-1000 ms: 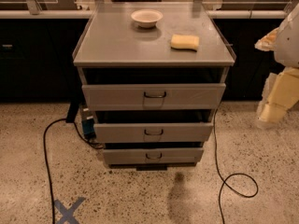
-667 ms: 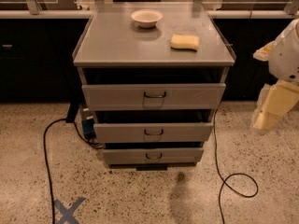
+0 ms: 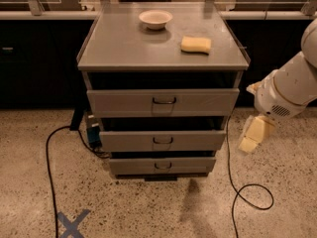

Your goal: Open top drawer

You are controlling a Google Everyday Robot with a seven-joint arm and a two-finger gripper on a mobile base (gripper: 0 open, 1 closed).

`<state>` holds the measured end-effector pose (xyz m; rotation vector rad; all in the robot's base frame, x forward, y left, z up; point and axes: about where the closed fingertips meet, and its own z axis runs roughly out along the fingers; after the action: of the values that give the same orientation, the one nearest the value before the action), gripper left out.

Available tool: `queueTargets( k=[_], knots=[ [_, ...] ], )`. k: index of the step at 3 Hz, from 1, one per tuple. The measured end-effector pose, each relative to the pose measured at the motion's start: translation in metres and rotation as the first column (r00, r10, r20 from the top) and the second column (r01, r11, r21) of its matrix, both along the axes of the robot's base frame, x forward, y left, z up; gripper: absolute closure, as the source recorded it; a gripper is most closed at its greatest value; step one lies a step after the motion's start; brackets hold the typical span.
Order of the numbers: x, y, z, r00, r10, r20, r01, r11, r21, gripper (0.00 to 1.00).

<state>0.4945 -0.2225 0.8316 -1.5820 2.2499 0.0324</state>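
Observation:
The top drawer (image 3: pixel 124 103) is the widest of three grey drawers in a grey cabinet, with a small dark wire handle (image 3: pixel 164 101) at its centre. A dark gap shows above its front. My gripper (image 3: pixel 251 135) hangs at the right of the cabinet, level with the middle drawer (image 3: pixel 124 142) and apart from it. It points down and left and holds nothing that I can see. The white arm (image 3: pixel 292 86) comes in from the right edge.
A white bowl (image 3: pixel 155 19) and a yellow sponge (image 3: pixel 195 44) lie on the cabinet top (image 3: pixel 119 43). The bottom drawer (image 3: pixel 129 166) is narrowest. Black cables (image 3: pixel 49 162) run on the speckled floor left and right (image 3: pixel 252 197). A blue tape cross (image 3: pixel 72 224) marks the floor. Dark counters stand behind.
The arm and gripper have moved left and down, from beside the cabinet top's right edge toward the level of the middle drawer. The drawers have not moved.

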Motion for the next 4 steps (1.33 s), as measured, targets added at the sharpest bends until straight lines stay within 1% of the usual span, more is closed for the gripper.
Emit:
queueTargets(
  k=[1,2,3,4],
  knots=[
    [0.000,0.000,0.000,1.0000,0.000,0.000,0.000,1.000,0.000,0.00],
    [0.014,0.013,-0.018,0.9993,0.035,0.016,-0.036,0.998,0.046,0.00],
    [0.046,0.033,-0.035,0.9924,0.094,0.080,-0.100,0.991,0.087,0.00],
    [0.106,0.058,-0.068,0.9782,0.131,0.161,-0.153,0.979,0.137,0.00]
  ],
)
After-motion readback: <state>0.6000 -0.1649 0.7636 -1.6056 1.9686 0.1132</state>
